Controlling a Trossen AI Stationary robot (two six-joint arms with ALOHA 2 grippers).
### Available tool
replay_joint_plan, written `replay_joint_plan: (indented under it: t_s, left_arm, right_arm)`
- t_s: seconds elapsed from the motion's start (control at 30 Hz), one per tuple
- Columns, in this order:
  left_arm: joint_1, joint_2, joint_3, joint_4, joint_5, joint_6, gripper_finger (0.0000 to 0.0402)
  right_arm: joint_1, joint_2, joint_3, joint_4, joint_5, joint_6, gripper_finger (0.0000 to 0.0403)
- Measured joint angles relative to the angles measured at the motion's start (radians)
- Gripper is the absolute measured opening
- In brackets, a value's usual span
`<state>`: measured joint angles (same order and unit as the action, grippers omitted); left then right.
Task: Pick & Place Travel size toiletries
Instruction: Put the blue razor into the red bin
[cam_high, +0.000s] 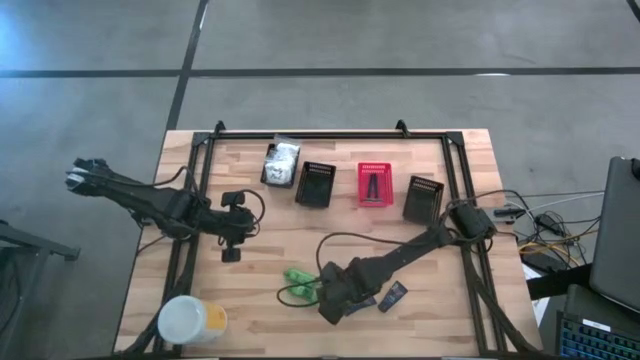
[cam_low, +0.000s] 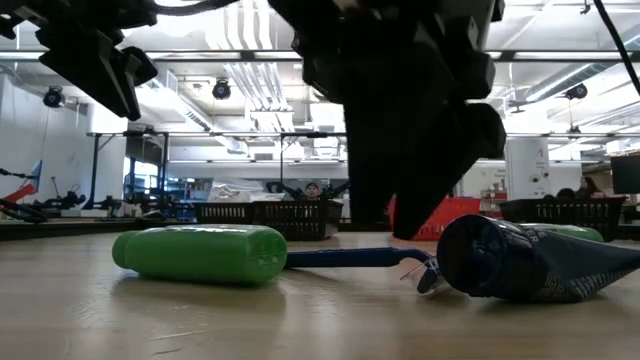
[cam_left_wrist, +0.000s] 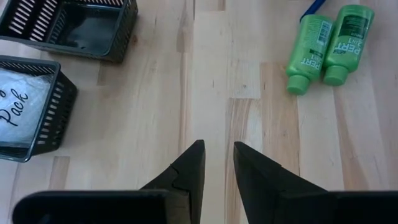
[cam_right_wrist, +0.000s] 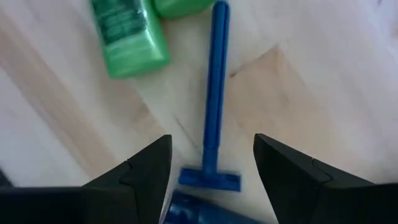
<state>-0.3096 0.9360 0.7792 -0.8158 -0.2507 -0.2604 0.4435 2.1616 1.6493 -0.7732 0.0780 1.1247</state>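
Two bright green bottles (cam_high: 298, 279) lie on their sides near the table's near edge, seen also in the left wrist view (cam_left_wrist: 329, 45). A thin blue razor (cam_right_wrist: 214, 93) lies flat beside them, its head (cam_right_wrist: 210, 178) next to a dark blue tube (cam_low: 530, 262). My right gripper (cam_right_wrist: 211, 168) is open just above the razor, one finger on either side of its handle near the head, touching nothing. My left gripper (cam_left_wrist: 217, 167) hovers open over bare wood left of centre (cam_high: 232, 250). White packets (cam_high: 282, 160) sit in the far-left black basket.
Four small slotted baskets stand in a row at the far side: black with packets (cam_high: 280, 168), black (cam_high: 315, 185), red (cam_high: 376, 185), black (cam_high: 422, 198). A big white-and-yellow tub (cam_high: 190, 321) stands at the near-left corner. Dark tubes (cam_high: 392, 296) lie right of my right gripper.
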Motion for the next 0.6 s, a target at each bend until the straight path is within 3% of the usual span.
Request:
replay_joint_plan:
  t_s: [0.6]
  left_arm:
    - [0.000, 0.000, 0.000, 0.000, 0.000, 0.000, 0.0090]
  right_arm:
    - [0.002, 0.000, -0.077, 0.094, 0.057, -0.165, 0.0218]
